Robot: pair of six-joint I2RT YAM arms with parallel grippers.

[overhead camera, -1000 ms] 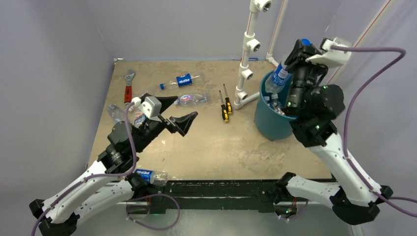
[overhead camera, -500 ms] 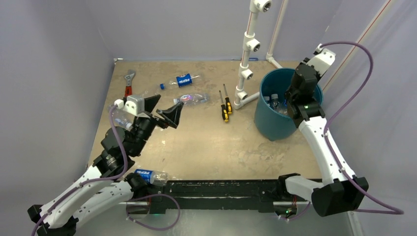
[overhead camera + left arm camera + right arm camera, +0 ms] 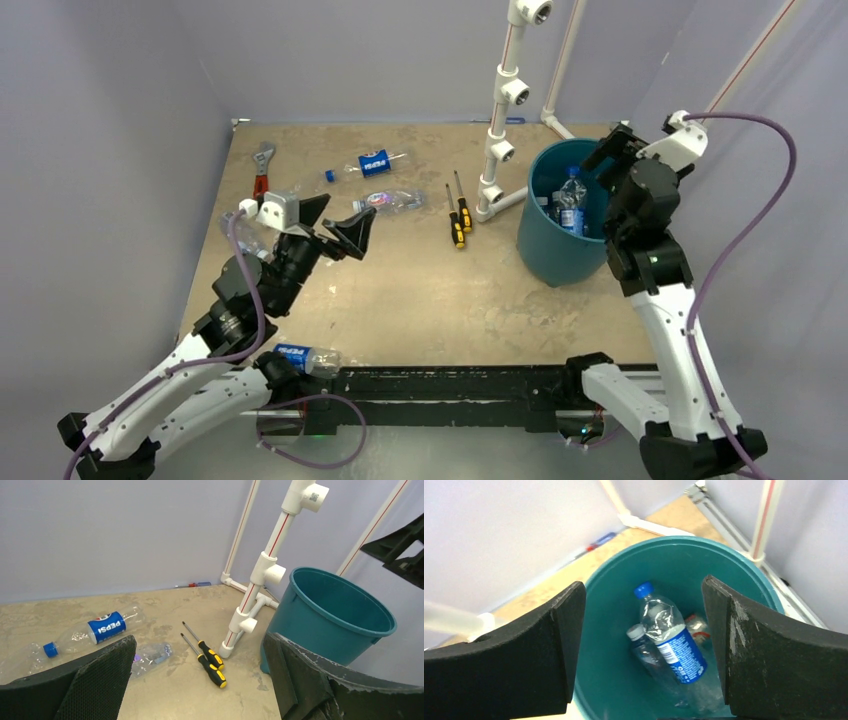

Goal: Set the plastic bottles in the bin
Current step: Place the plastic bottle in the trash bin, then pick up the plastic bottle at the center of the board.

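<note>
While my left gripper (image 3: 338, 216) and right gripper (image 3: 643, 586) are hanging open, empty, bottles (image 3: 672, 641) are lying in the bin (image 3: 605, 625) and on the table (image 3: 430, 295), probably light, squashy, slippery; I'm aiming for the middle.

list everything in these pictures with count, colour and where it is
bottles on the table: at least three, clear, some blue-labelled, left half
bottles in the bin: at least two, clear, blue and white caps
bin: one, teal, right side
screwdrivers: two, yellow-and-black handles, centre
wrench: one, red handle, far left
pipe frame: one, white, beside bin
table: one, tan
left pincer: one, black, open, over left half
right pincer: one, black, open, above bin
</note>
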